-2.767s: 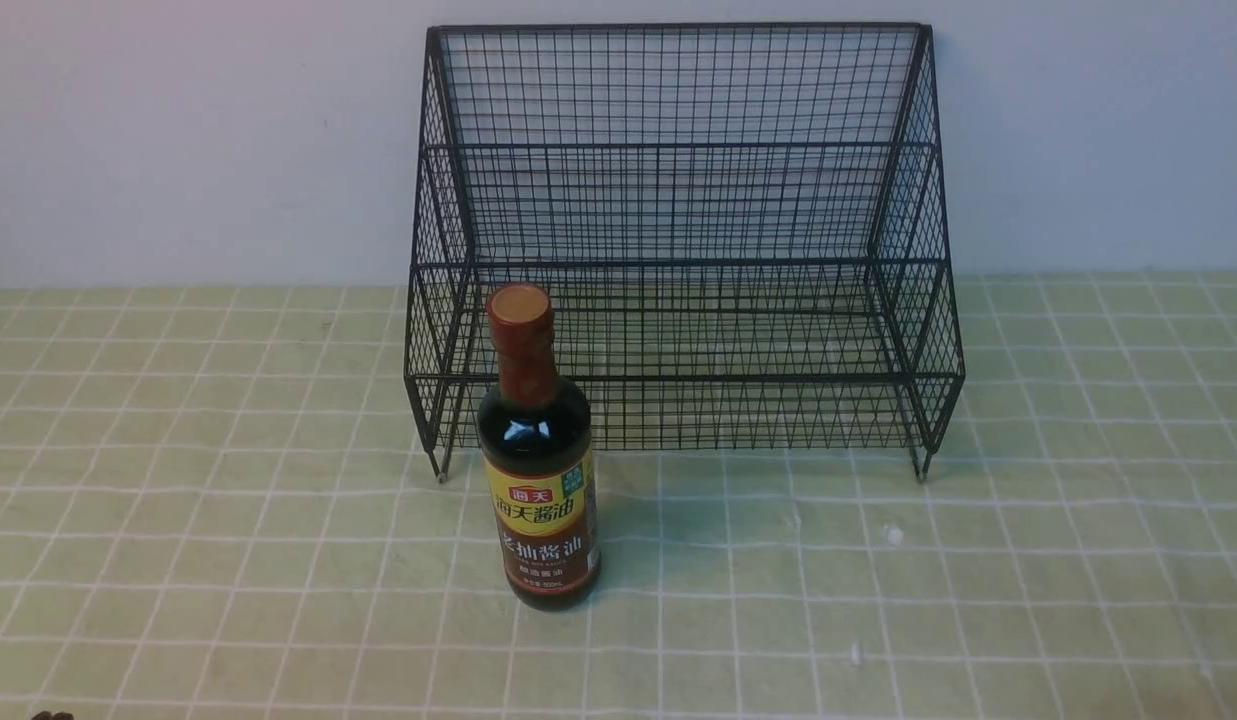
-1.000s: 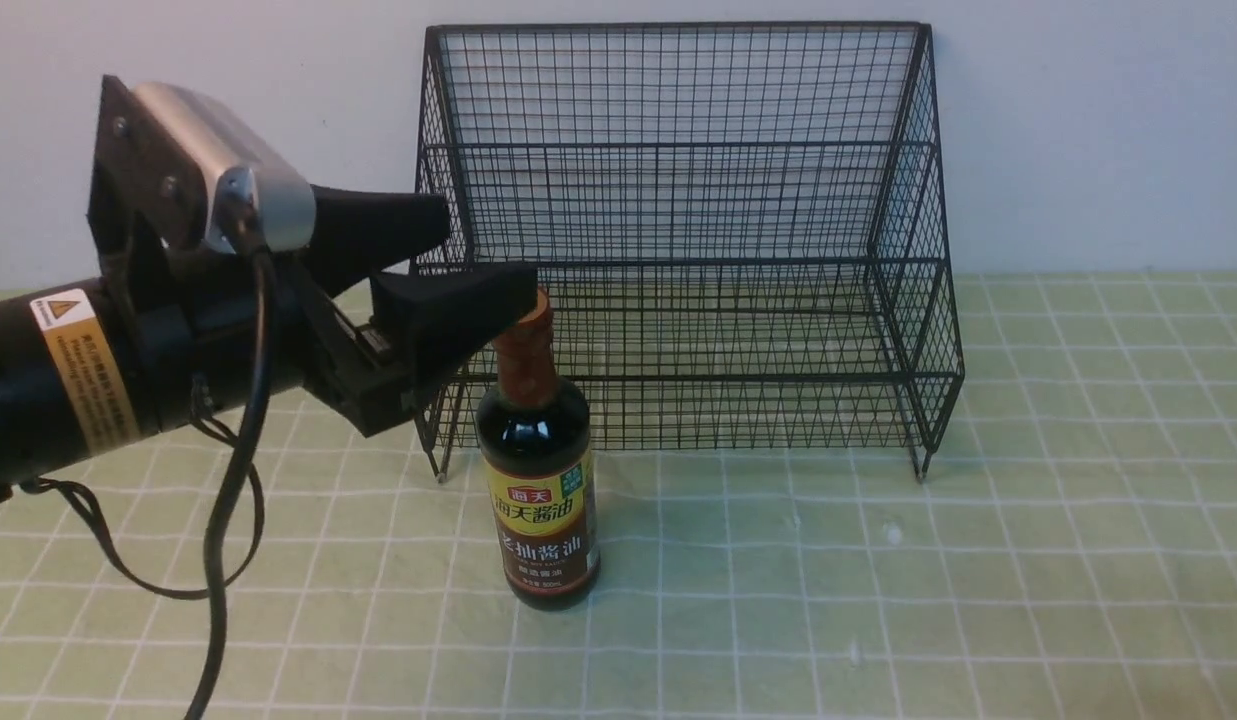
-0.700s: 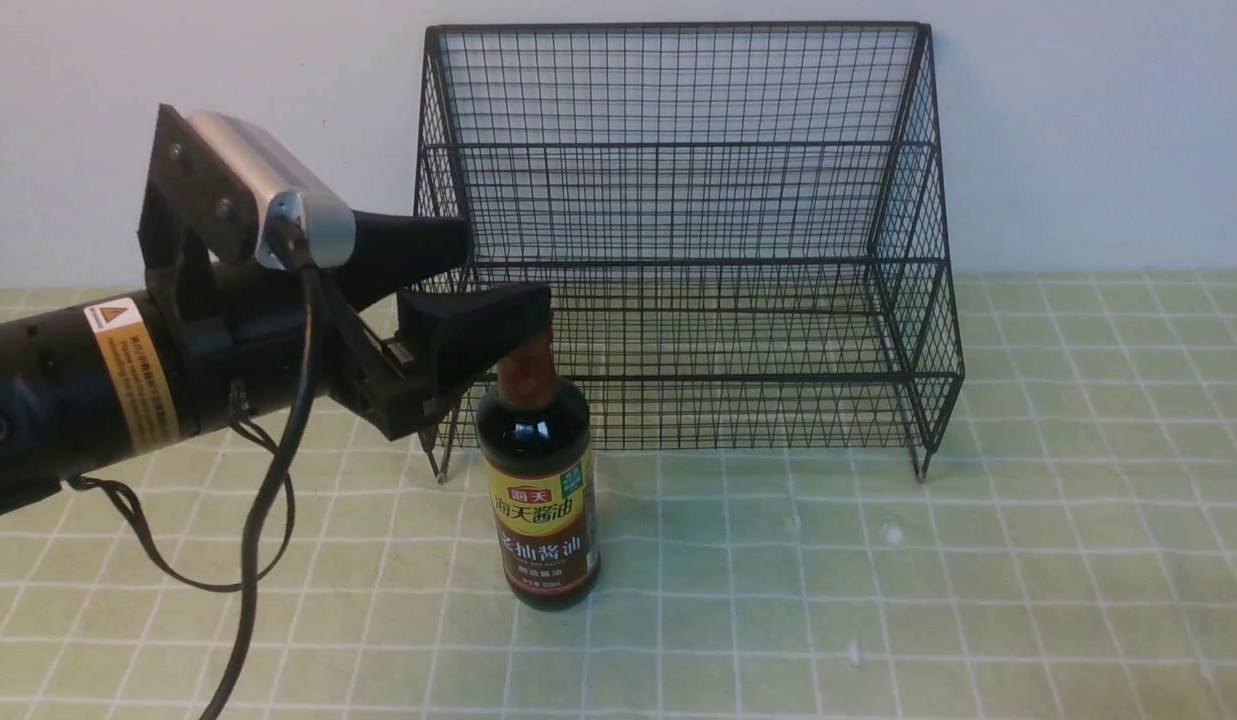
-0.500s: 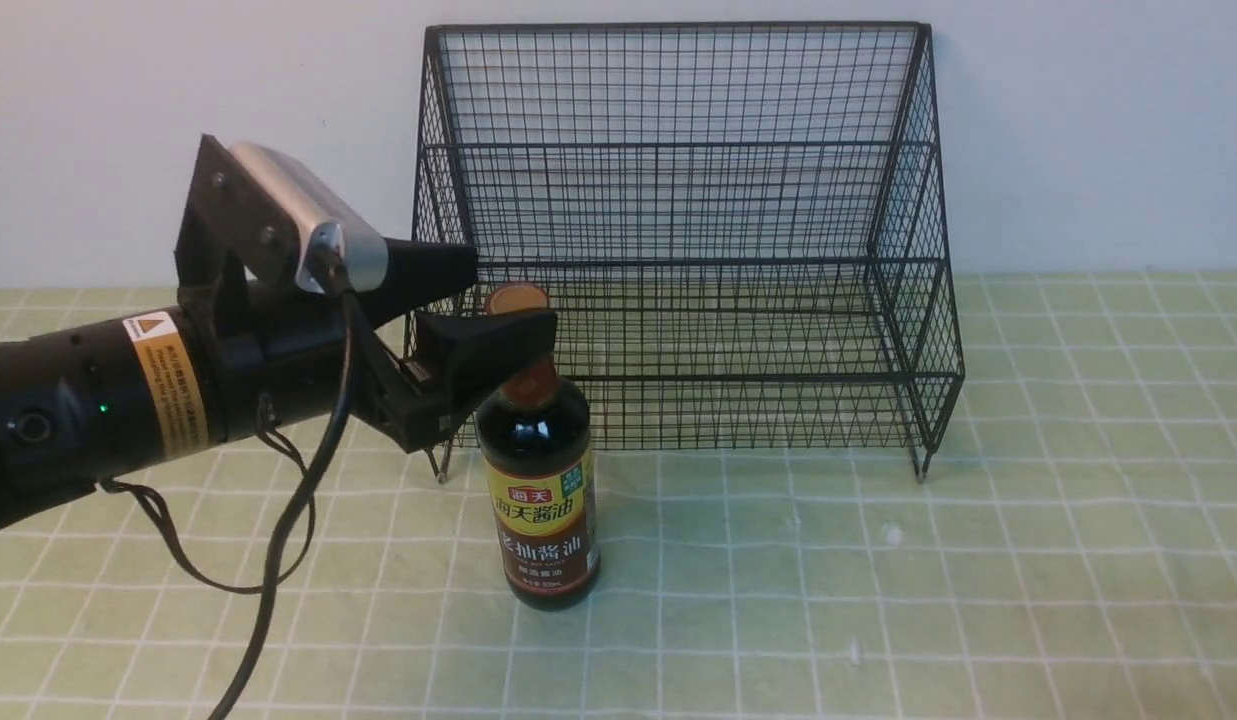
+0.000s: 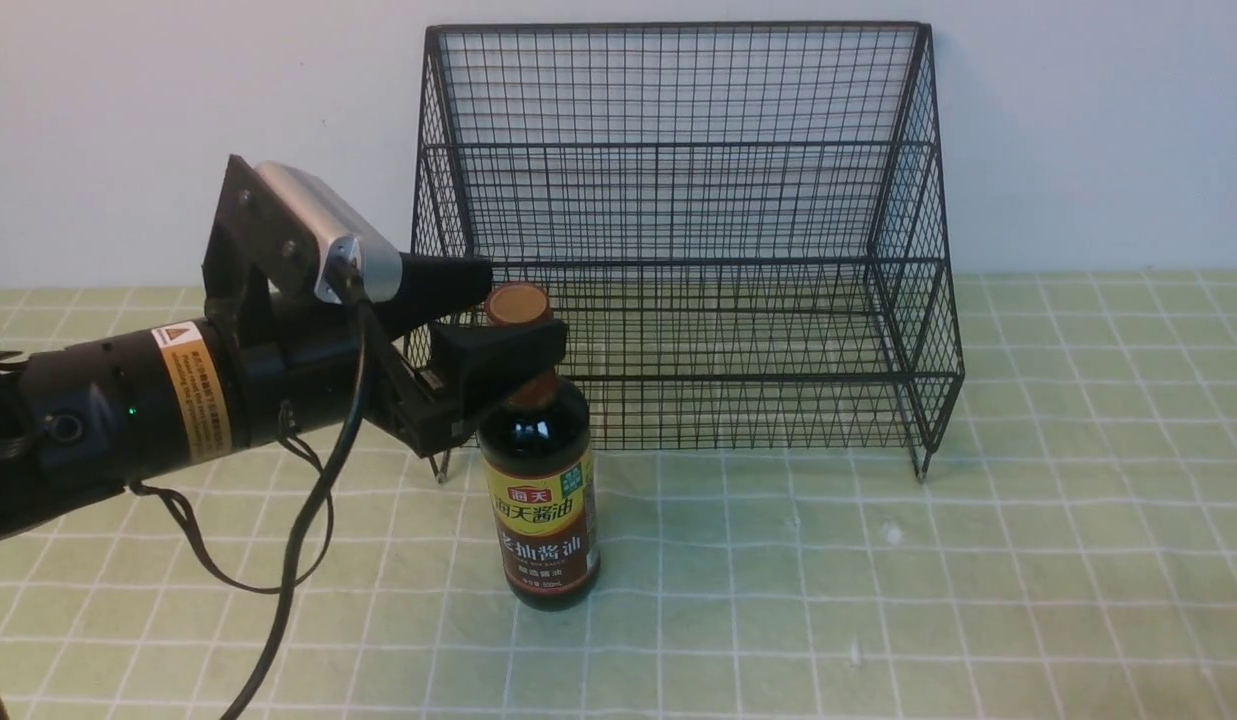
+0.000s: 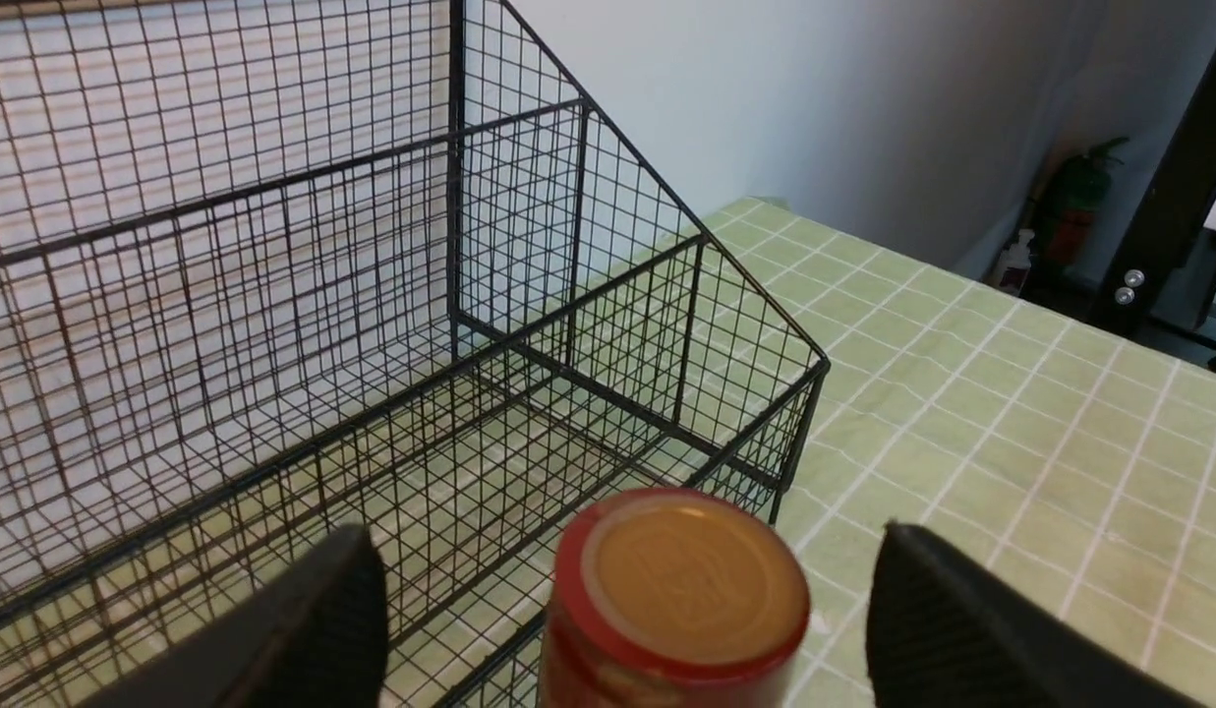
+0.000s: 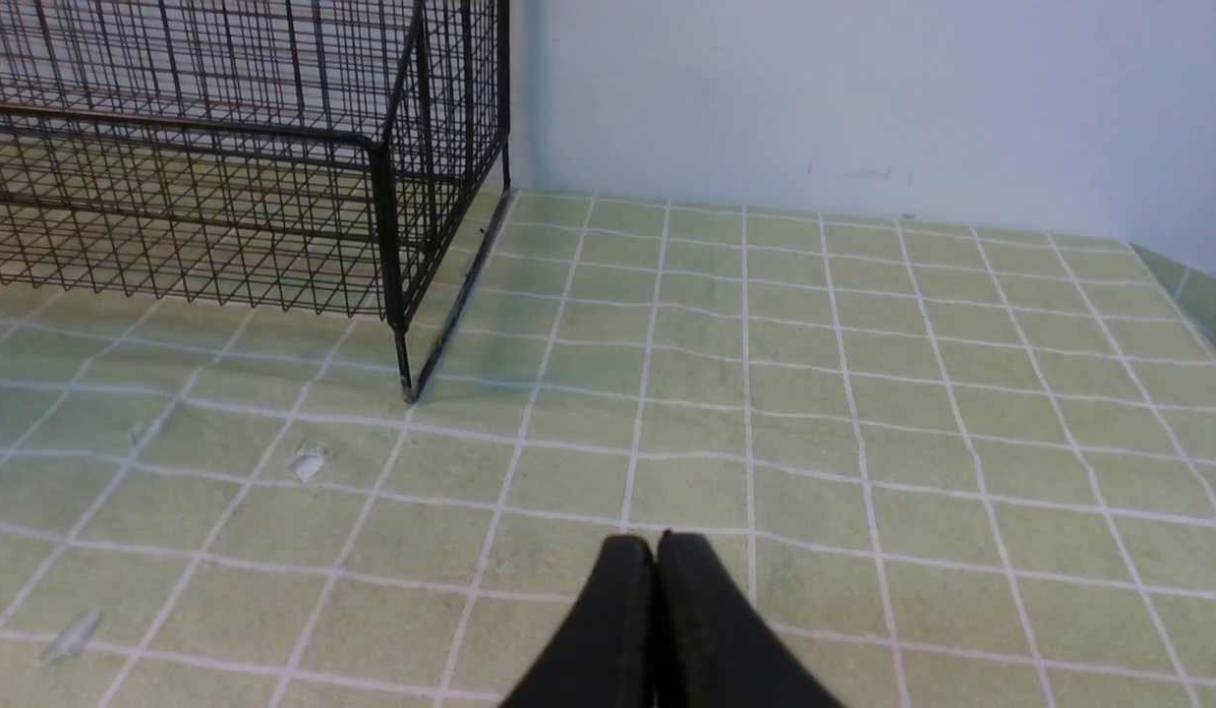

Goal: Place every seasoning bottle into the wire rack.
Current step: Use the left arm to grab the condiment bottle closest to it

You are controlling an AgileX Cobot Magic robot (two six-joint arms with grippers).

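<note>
With the black left gripper's fingers [image 6: 971, 619] spread around the dark glass, red-capped bottle [image 5: 536, 435], its neck should be centred before closing. The black right gripper [image 7: 657, 580] is held together.

A: ok so where's everything sitting? I've got the bottle [image 5: 540, 500] on the counter [image 5: 738, 620], upright, in front of the rack [image 5: 678, 380].

B: yep, and it's toward the rack's left end, not the middle. Rack's on the counter too, wall [image 5: 1098, 140] behind it.

A: and the left end effector [image 5: 523, 312]?

B: up at the bottle's neck, one finger either side. Arm reaches in from the left. Right end effector [image 7: 657, 551] is over the counter, off to the right.
</note>
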